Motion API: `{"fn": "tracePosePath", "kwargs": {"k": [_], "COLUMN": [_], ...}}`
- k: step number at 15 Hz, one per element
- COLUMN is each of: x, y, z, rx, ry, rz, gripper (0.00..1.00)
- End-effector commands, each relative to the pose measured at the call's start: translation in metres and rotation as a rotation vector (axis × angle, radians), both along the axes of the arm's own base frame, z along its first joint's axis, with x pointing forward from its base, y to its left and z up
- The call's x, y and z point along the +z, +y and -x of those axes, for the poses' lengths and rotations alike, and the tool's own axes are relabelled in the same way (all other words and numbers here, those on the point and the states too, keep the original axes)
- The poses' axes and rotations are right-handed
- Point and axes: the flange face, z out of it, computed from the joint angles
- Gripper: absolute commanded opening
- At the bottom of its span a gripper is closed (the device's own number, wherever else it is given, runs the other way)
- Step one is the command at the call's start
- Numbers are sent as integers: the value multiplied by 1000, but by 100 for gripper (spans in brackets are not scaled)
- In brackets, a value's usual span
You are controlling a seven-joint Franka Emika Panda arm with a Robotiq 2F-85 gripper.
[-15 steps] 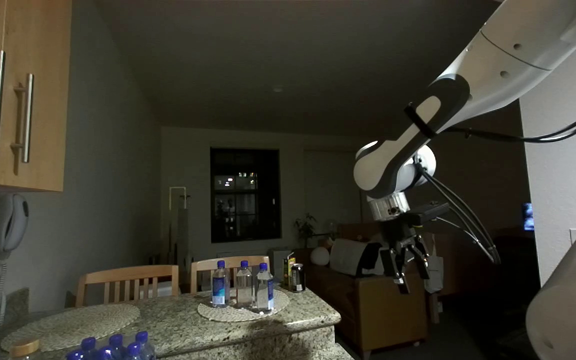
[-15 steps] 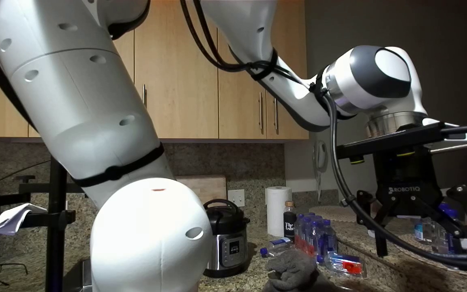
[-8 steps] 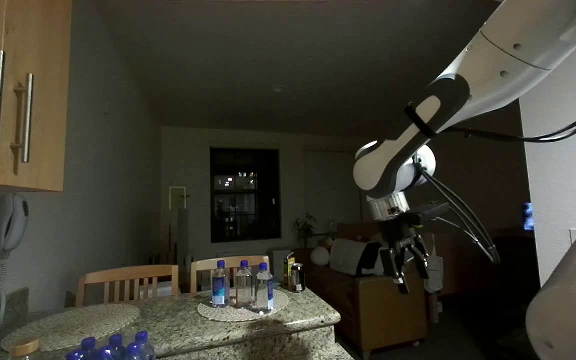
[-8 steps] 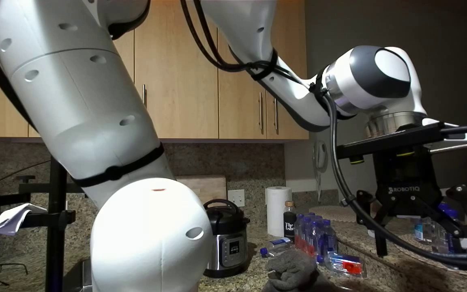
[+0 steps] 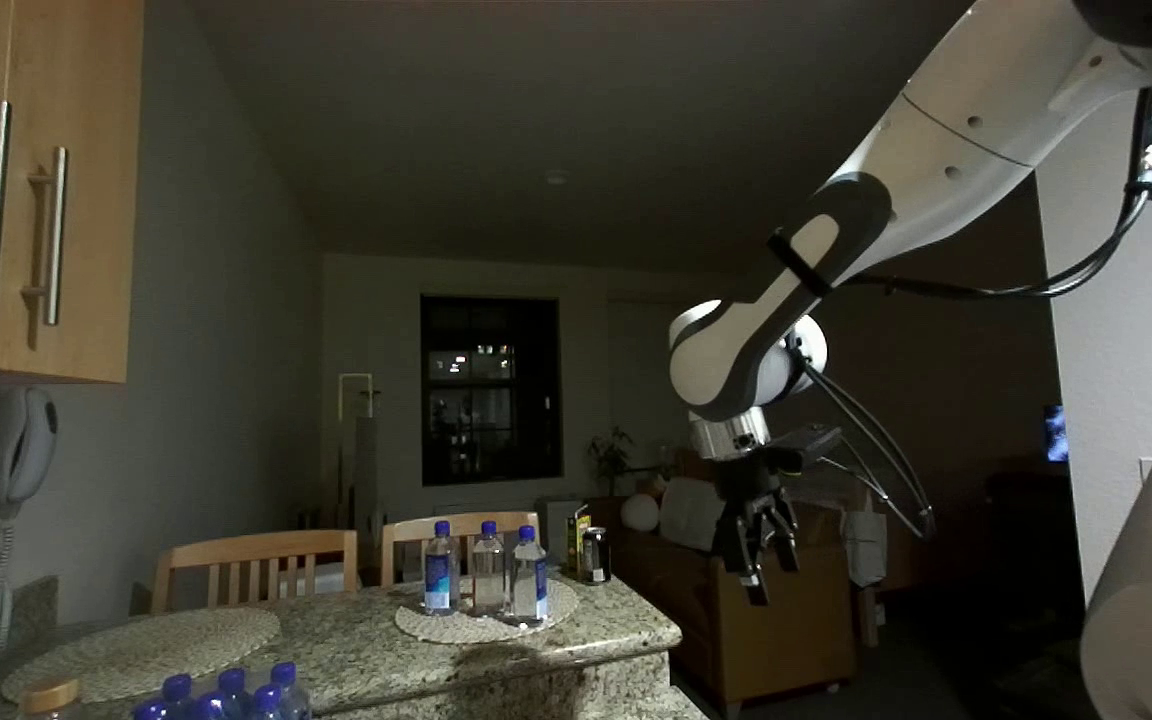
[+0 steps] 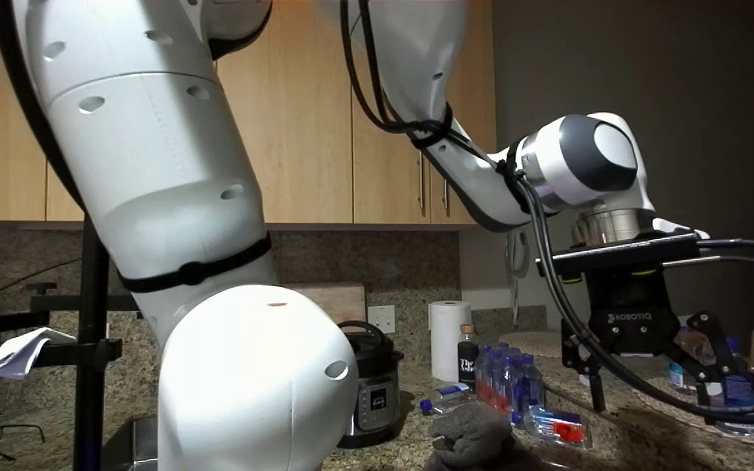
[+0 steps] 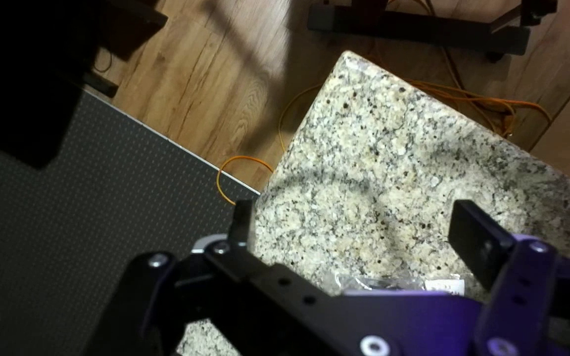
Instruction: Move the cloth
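Note:
A dark grey cloth (image 6: pixel 472 428) lies bunched on the granite counter, at the bottom of an exterior view; its lower part is cut off by the frame edge. It is out of view in the wrist view. My gripper shows in both exterior views (image 5: pixel 774 582) (image 6: pixel 652 400), in the air and apart from the cloth, to the right of it and higher in the picture. In the wrist view my gripper (image 7: pixel 353 217) is open, its two fingers wide apart with nothing between them. Granite shows below them.
Several water bottles (image 6: pixel 504 386) and a lying bottle (image 6: pixel 555 426) are close behind the cloth. A black cooker (image 6: pixel 374 386) stands left of it. Bottles (image 5: pixel 488 575) stand on a round mat on the raised counter. A clear plastic item (image 7: pixel 389 282) is partly behind the gripper.
Between half a second ago and now, the arm and gripper have moved left and lower in both exterior views. The cloth and bottles have not moved.

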Motion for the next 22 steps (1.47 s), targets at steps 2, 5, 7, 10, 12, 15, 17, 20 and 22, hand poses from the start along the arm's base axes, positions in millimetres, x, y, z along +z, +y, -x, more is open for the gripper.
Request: {"fn": "tracePosePath", "kwargs": {"k": [2, 5, 7, 10, 12, 15, 17, 20, 22], "x": [-3, -6, -13, -22, -32, -40, -35, -42, -41], "y": [29, 64, 97, 149, 188, 243, 239, 261, 258], "z": [-35, -45, -45, -45, -46, -46, -48, -44, -45], "rx": [66, 63, 59, 54, 34, 29, 44, 48, 41], "ry": [-75, -116, -116, -150, -170, -235, -213, -212, -213], "rz": [-33, -101, -136, -162, -181, -150, -157, -152, -153], "gripper": [100, 100, 100, 100, 100, 100, 100, 100, 100]}}
